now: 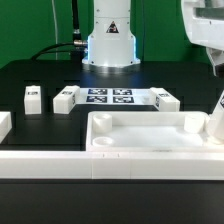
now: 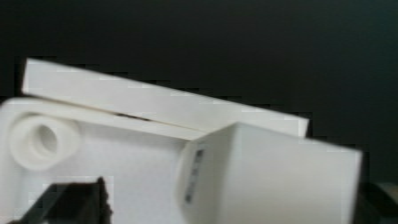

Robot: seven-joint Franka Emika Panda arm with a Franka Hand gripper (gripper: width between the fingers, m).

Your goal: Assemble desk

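Desk tabletop (image 1: 150, 150) lies open side up along the bench (image 1: 40, 75) edge nearest the exterior view, toward that view's right corner. One leg (image 1: 216, 112) leans tilted at the tabletop's right end, close to a corner socket (image 2: 39, 140). Gripper (image 2: 75, 203) is barely in view, wide open and holding nothing.

White, shallow, tray-like tabletop (image 1: 150, 130) lying flat, hollow side up, with raised blocks at its corners. One corner holds an open round socket (image 2: 36, 140). A square-section fourth leg (image 1: 214, 118) leans tilted just beside that socket, at the near right corner. A first leg (image 1: 33, 98) and a second leg (image 1: 65, 98), both tagged, lie beyond the far left corner. A third leg (image 1: 166, 99) lies beyond the middle of the far edge.
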